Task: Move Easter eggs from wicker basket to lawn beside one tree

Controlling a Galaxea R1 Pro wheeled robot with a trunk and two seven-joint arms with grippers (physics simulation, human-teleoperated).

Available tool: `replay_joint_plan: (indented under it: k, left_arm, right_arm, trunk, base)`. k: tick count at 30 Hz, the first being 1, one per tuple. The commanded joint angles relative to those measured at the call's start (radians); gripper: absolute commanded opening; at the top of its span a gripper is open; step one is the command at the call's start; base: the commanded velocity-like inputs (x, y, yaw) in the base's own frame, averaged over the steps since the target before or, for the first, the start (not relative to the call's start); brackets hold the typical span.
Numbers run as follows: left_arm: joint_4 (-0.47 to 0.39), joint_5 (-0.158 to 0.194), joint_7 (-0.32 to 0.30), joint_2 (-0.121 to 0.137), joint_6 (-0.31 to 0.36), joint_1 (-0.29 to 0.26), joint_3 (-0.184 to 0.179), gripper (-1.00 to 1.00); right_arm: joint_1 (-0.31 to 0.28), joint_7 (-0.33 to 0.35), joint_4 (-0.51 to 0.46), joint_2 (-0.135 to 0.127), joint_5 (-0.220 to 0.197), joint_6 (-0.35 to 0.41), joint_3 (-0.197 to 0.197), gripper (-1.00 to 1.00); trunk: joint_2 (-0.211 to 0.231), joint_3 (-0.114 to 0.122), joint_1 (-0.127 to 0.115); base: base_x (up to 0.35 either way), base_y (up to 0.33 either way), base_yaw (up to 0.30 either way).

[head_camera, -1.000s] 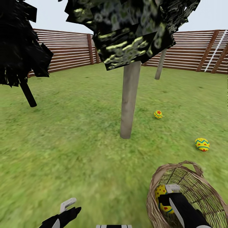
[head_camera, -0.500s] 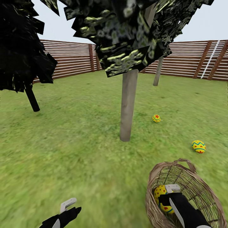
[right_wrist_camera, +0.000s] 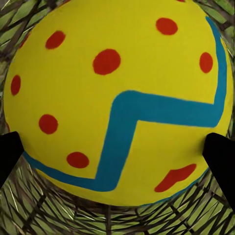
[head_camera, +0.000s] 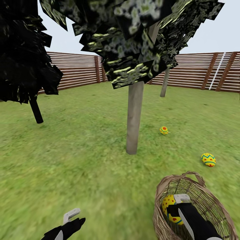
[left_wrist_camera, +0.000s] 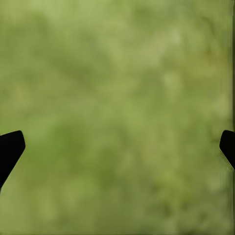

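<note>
Your main risk at this moment was a weak hold on the last egg (head_camera: 169, 208) inside the wicker basket (head_camera: 213, 200). In the right wrist view the egg (right_wrist_camera: 117, 98) bulged between the two dark fingertips (right_wrist_camera: 220, 152), which sat at its flanks, low on the curve. I cannot tell whether they were pressing it or only flanking it. If you had lifted with the tips that low on a round shell, I judge it could have squirted out and dropped back into the weave, or rolled off across the lawn (head_camera: 83, 160). Dragging the right hand (head_camera: 176, 208) up against the rim could also have tipped the basket.

Relative to the basket, that egg lay inside, against the wall nearest the tree (head_camera: 135, 116), with your right hand reaching in right beside it. The second egg (head_camera: 208, 159) rested on the grass just beyond the basket's far rim, and the third egg (head_camera: 163, 130) lay farther on, near the trunk.

Your left hand (head_camera: 71, 218) hovered above bare grass, well apart from the basket, its fingers spread wide and holding nothing.
</note>
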Motion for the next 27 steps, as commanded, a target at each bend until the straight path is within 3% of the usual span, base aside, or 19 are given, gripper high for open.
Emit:
replay_joint_plan:
  k: [1, 27]
  left_arm:
    - [-0.002, -0.009, -0.006, -0.001, 0.006, 0.000, 0.009, 1.00]
    - [-0.001, -0.011, -0.007, -0.004, -0.003, 0.000, 0.007, 1.00]
  right_arm:
    - [0.000, -0.002, -0.002, 0.000, 0.002, 0.005, 0.000, -1.00]
    - [0.000, -0.002, -0.002, 0.000, 0.002, 0.005, 0.000, -1.00]
  trunk:
    - [0.000, 0.003, -0.001]
    - [0.006, 0.104, -0.012]
  base:
    - [0.000, 0.000, 0.000]
    - [0.000, 0.000, 0.000]
